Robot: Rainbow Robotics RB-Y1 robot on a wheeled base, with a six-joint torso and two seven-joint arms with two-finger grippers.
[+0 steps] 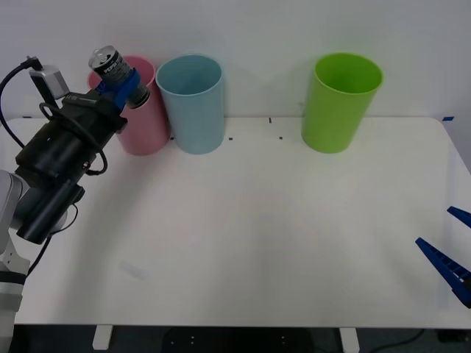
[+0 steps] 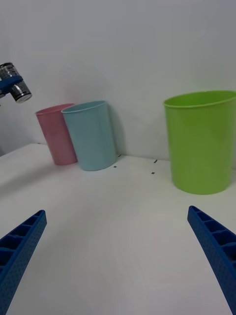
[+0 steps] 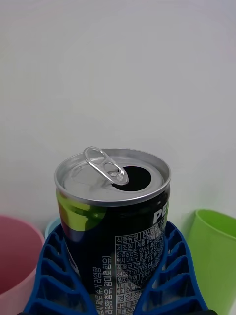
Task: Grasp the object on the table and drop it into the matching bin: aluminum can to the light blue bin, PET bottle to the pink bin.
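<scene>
My left gripper [image 1: 119, 82] is shut on the aluminum can [image 1: 109, 63], held high above the table [image 1: 250, 235] over the near rim of the pink bin [image 1: 141, 121]. The can [image 3: 114, 221] has a dark printed body and a silver top with a raised pull-tab and open mouth, and the blue fingers [image 3: 54, 275] clasp its sides. The same can [image 2: 14, 84] is seen far off above the pink bin [image 2: 56, 135]. The light blue bin [image 1: 191, 103] stands just right of the pink one. My right gripper [image 2: 118, 261] is open, raised over the table's right front.
A green bin [image 1: 340, 101] stands at the back, right of centre, apart from the other two bins. Small black marks dot the tabletop between the light blue and green bins. A white wall rises behind them. The table's middle and front are bare.
</scene>
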